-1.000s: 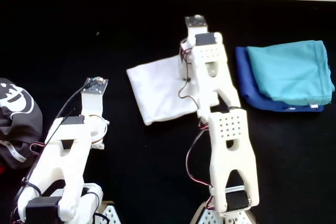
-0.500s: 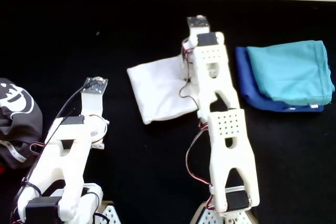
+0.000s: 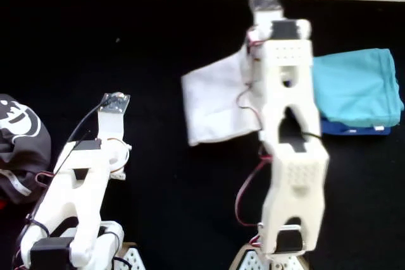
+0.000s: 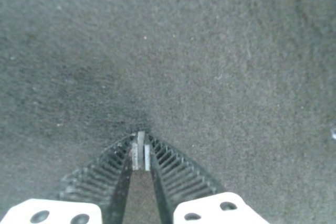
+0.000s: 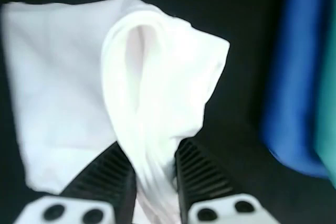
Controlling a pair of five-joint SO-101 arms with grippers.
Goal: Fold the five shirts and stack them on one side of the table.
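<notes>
The white shirt (image 5: 152,77) is bunched between my right fingers (image 5: 202,174), which are clamped on its edge, and the rest spreads beyond their tips. Beside them the teal shirt (image 3: 354,86) sits on the blue shirt (image 3: 351,128). I'd carry it high enough to clear that stack's edge, then lay it flat. My left fingers (image 4: 173,163) are together over the desk (image 3: 158,42).

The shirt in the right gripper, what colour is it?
The shirt is white, clearest in the right wrist view.
</notes>
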